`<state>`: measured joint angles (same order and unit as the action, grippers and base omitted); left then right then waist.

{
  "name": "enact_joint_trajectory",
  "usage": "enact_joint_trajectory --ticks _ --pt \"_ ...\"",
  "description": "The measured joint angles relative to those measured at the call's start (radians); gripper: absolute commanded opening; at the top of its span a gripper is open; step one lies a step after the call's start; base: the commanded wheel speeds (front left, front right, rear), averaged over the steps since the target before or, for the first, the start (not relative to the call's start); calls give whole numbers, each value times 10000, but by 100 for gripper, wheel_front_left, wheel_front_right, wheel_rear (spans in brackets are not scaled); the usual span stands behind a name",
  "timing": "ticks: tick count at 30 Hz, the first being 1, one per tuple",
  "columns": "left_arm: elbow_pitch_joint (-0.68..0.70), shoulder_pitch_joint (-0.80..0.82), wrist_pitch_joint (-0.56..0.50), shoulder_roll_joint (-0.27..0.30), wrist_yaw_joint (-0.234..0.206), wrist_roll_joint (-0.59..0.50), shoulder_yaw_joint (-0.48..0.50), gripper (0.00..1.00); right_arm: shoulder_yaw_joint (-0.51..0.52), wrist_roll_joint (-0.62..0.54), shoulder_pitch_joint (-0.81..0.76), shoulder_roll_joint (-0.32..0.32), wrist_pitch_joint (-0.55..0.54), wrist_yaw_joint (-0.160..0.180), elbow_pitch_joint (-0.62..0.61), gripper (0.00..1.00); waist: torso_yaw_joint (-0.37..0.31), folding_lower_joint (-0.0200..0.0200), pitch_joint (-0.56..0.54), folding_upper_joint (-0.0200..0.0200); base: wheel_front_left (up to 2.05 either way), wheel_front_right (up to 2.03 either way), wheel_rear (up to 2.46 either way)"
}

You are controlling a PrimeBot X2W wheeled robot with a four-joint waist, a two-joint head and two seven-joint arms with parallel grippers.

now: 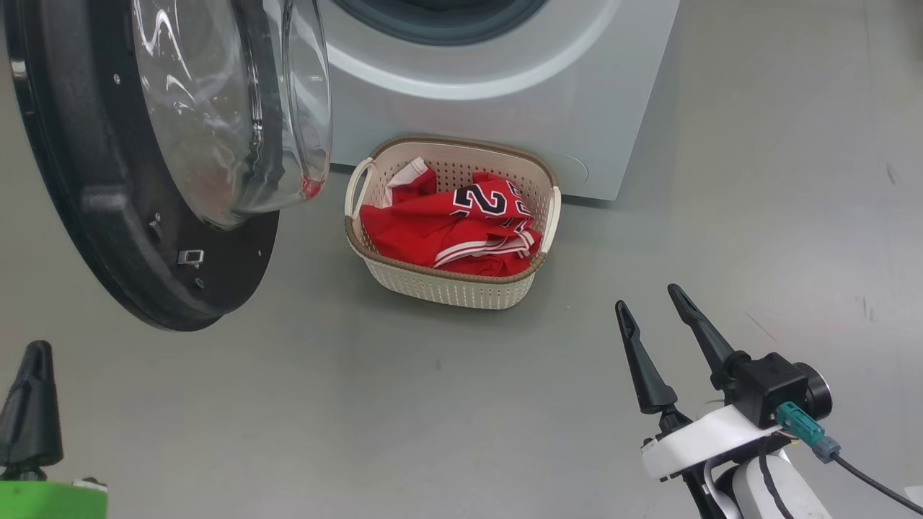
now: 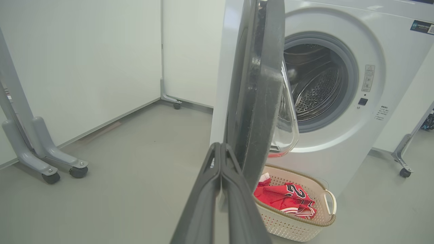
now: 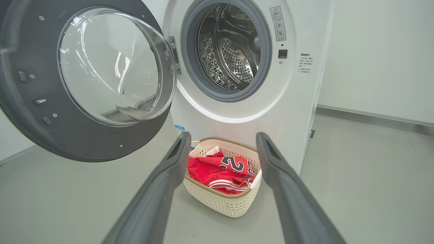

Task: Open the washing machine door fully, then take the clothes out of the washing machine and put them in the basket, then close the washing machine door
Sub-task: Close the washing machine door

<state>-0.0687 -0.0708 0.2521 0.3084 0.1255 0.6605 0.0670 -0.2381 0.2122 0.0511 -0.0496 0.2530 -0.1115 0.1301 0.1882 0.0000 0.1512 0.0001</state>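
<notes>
The red jersey (image 1: 461, 223) lies crumpled in the cream basket (image 1: 447, 288) on the floor before the white washing machine (image 1: 505, 65). The steel drum (image 3: 234, 51) looks empty. The black-rimmed door (image 1: 94, 187) hangs wide open at the left, its glass bowl (image 1: 231, 108) facing right. My right gripper (image 1: 652, 306) is open and empty, low at the right, well short of the basket (image 3: 222, 203). My left gripper (image 1: 32, 349) sits at the bottom left; its fingers (image 2: 220, 149) are pressed together, just short of the door's edge (image 2: 257, 101).
Grey floor spreads around the basket. A grey wheeled stand (image 2: 44, 159) is by the wall left of the machine, and another caster leg (image 2: 403, 159) stands to its right. White walls (image 3: 383, 57) close in behind.
</notes>
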Motion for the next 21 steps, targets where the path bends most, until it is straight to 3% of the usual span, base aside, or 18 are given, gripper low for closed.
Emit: enact_joint_trajectory --ticks 8,16,21 --pt "-395 866 -1095 -447 0 3758 658 0 -90 -15 24 2 0 -2 13 100 -123 0 171 0 0 0 0" --pt "-836 1900 -3060 -890 -8 7323 1756 0 -96 -27 40 0 0 -4 13 100 -233 0 383 0 0 0 0" --pt "-1133 2769 -4100 -922 -736 9260 2604 0 -90 -29 146 0 0 -4 10 100 -298 0 543 0 0 0 0"
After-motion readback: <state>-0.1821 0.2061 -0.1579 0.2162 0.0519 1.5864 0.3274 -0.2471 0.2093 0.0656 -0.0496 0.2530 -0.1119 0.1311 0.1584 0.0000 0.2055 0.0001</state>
